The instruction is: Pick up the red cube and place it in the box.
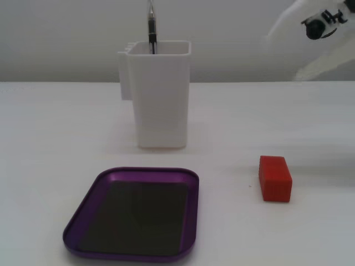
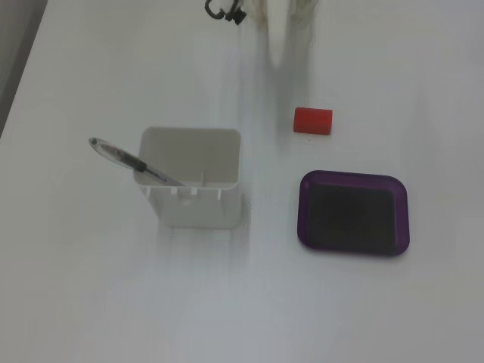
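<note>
The red cube (image 1: 275,178) lies on the white table, to the right of the purple tray (image 1: 83,219) in a fixed view. In the other fixed view the cube (image 2: 312,120) lies just above the tray (image 2: 306,227), which is the box. The tray holds nothing. My white arm (image 1: 310,39) is a motion-blurred shape high at the back right, well above and behind the cube. It also shows blurred at the top edge (image 2: 281,34), beyond the cube. The gripper's fingers cannot be made out in either view.
A tall white plastic container (image 1: 161,100) with a pen (image 1: 152,27) in it stands behind the tray. From above, the container (image 2: 193,200) is left of the tray, with the pen (image 2: 128,160) leaning out to the left.
</note>
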